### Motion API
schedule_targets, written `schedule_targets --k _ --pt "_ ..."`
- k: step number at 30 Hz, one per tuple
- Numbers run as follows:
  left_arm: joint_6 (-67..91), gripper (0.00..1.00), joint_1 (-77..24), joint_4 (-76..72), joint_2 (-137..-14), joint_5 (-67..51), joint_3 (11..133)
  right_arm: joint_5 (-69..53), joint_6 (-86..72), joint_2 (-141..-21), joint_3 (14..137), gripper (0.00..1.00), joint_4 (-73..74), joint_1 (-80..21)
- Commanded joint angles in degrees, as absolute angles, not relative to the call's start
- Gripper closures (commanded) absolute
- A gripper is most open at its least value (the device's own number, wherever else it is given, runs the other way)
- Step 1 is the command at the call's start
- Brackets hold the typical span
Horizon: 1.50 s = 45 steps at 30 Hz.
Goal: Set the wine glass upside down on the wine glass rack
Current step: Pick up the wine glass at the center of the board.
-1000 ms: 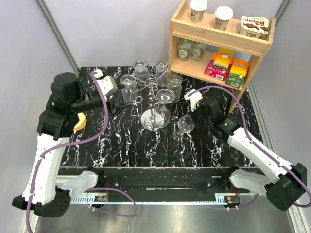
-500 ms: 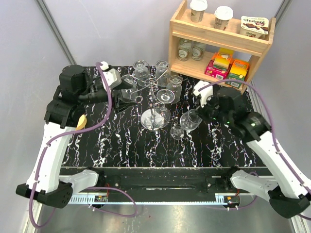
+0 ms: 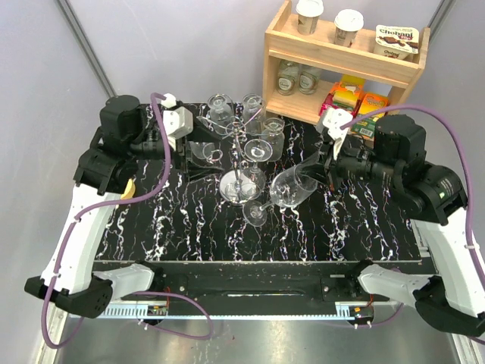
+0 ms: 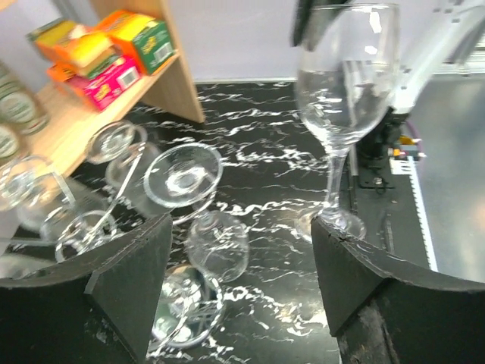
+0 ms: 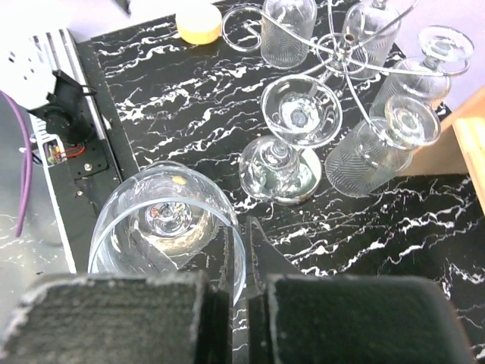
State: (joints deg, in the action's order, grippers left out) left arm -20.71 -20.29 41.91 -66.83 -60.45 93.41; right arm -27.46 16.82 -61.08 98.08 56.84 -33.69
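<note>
My right gripper (image 3: 317, 164) is shut on the rim of the wine glass (image 3: 292, 187), which hangs tilted above the table to the right of the rack, foot (image 3: 255, 213) low and to the left. In the right wrist view the shut gripper (image 5: 248, 250) pinches the wall of the wine glass (image 5: 167, 227). The silver wine glass rack (image 3: 241, 155) stands mid-table with several glasses hanging upside down on its arms. At the rack's left side my left gripper (image 3: 203, 148) is open and holds nothing. The left wrist view shows the open gripper (image 4: 239, 258), with the wine glass (image 4: 345, 83) beyond it.
A wooden shelf unit (image 3: 341, 61) with cups, jars and coloured boxes stands at the back right. A yellow round object (image 3: 127, 189) lies on the left of the black marbled table (image 3: 189, 227). The rack's disc base (image 5: 292, 178) sits close beside the held glass.
My right arm has raised the wine glass off the table and tipped it on a slant. My left gripper has moved a little to the right, still at the rack's left side.
</note>
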Motion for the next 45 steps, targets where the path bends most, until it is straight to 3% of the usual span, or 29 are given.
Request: schedule_targets --k 1,11,25,30,37,40,45 --pt "-20.47 0.21 -24.16 41.57 -67.94 -67.49 94.31 -32.69 14.33 -64.24 105.98 1.00 52.47 -33.57" --pt "-21.88 0.18 -32.43 44.21 -71.45 -63.11 95.54 -31.21 13.18 -72.50 115.39 1.00 48.87 -33.57" --pt "-25.40 0.25 -36.48 45.70 -72.07 -52.12 93.17 -32.69 10.99 -75.94 123.57 1.00 47.81 -33.49" --pt "-25.23 0.37 -36.65 45.62 -72.24 -51.86 93.60 -34.19 9.67 -76.03 124.45 1.00 47.55 -33.57" --pt "-24.61 0.77 -37.00 45.35 -72.77 -52.21 94.40 -34.63 9.31 -75.76 123.84 1.00 47.11 -33.49" --pt "-24.52 1.00 -37.00 45.26 -72.69 -52.03 94.22 -34.28 9.49 -75.32 123.31 1.00 47.02 -33.57" --pt "-26.10 1.00 -37.09 47.19 -71.98 -48.44 95.97 -33.49 10.19 -74.09 119.37 0.99 47.02 -33.57"
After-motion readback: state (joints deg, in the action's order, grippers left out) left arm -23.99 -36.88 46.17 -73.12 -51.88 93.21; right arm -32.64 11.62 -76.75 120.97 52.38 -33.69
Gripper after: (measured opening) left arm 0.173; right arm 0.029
